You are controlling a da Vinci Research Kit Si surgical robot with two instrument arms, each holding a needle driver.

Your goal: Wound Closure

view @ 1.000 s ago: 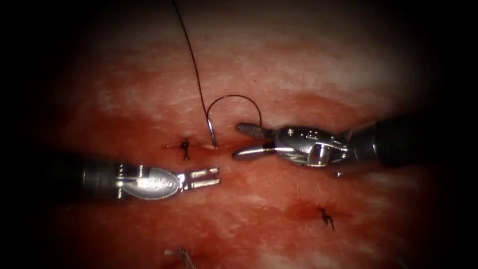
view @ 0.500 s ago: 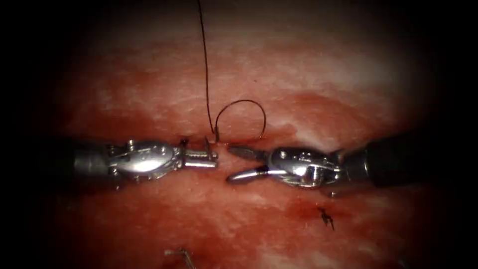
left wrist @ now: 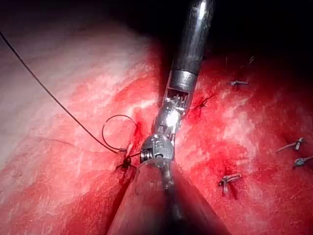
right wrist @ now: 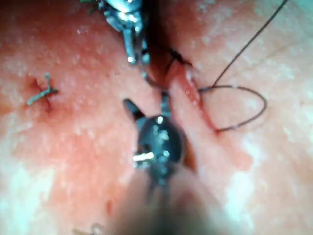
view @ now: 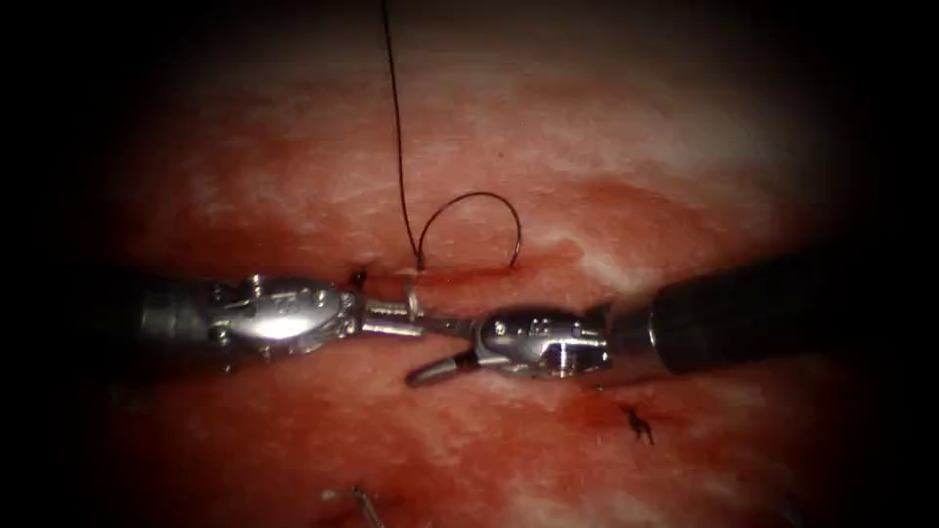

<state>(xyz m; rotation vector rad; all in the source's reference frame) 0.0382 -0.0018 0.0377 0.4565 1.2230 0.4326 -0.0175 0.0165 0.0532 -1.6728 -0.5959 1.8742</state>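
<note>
Gripping needle (view: 413,296) tip: L tool (view: 406,318) fingers | R tool (view: 435,347) fingers spread, empty, beside needle

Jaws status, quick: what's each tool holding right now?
Left tool: jaws shut on the needle, at the cut.
Right tool: jaws open, holding nothing.

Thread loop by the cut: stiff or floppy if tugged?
Probably springy, not limp: the thread forms an open arch over the tissue. Likely light, being hair-thin. Both arch ends meet the cut, so tugging may drag tissue. Left tool is at the needle by the cut, grip unclear; right tool open, empty.
</note>
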